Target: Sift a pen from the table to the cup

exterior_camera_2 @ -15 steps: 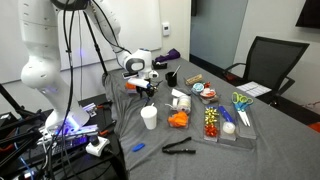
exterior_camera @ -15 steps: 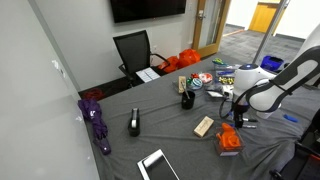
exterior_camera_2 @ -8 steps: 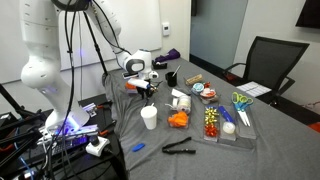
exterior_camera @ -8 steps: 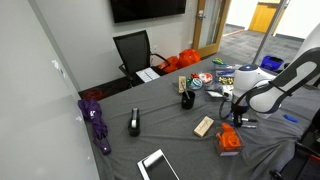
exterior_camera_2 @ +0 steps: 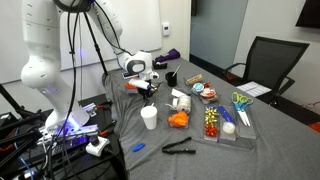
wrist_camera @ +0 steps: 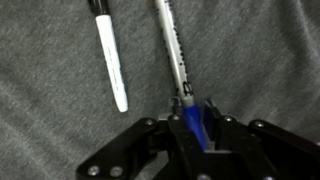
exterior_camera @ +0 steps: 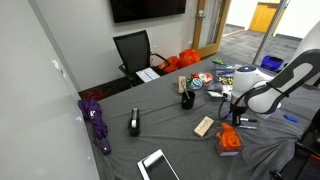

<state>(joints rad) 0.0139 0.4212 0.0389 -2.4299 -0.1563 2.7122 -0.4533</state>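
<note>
In the wrist view the pen, a thin pale grey-white barrel with a blue end, lies on the grey tablecloth and runs straight into my gripper. The jaws are closing around its blue end, not yet gripping it. In both exterior views the gripper is low over the table, pointing down. The small black cup, with a thin light-coloured stick sticking out of its top, stands upright a short way from the gripper.
A second white pen with a black tip lies beside the one between the jaws. Close to the gripper are a white paper cup, an orange object and a wooden block. A tray of small items stands beyond.
</note>
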